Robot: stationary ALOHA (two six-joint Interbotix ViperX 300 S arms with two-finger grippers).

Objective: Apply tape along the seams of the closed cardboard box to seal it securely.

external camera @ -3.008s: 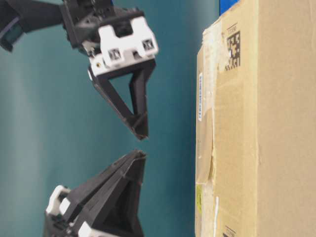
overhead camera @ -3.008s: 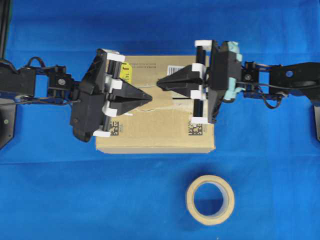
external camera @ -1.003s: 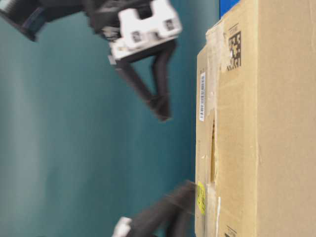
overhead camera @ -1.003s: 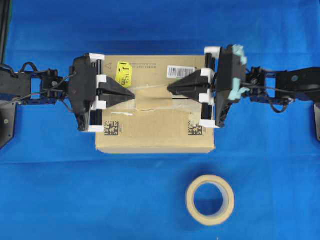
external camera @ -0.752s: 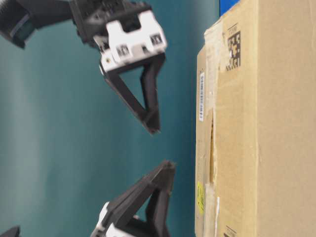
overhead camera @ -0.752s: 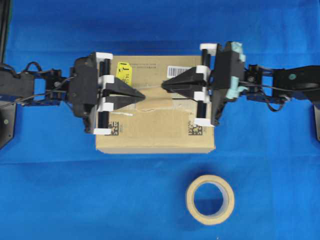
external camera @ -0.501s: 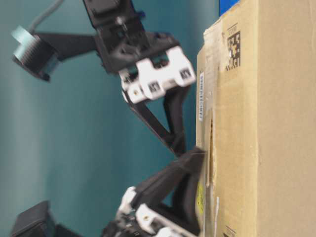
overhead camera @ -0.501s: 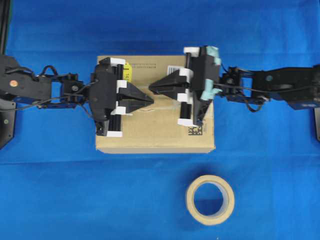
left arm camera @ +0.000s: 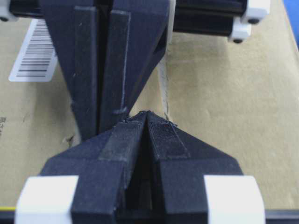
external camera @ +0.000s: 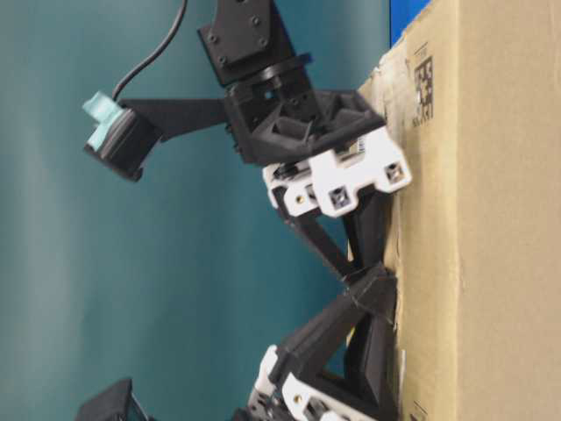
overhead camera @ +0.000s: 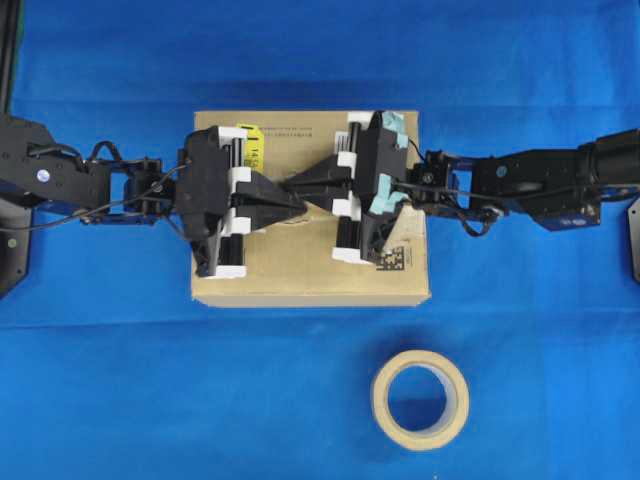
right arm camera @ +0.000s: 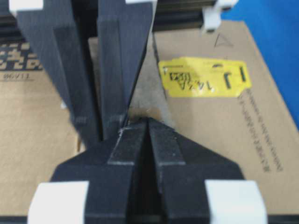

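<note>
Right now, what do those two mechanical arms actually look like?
Both arms are black, with thin black cables looped along them. Each ends in a left gripper or right gripper with pointed black triangular jaws on white blocks. The right one carries pale teal tape.

Bright, even overhead light, soft short shadows on the blue cloth surface, wrist views sharp, near black fingers slightly soft

A bright blue cloth covers the whole table, evenly lit, faintly creased.
</note>
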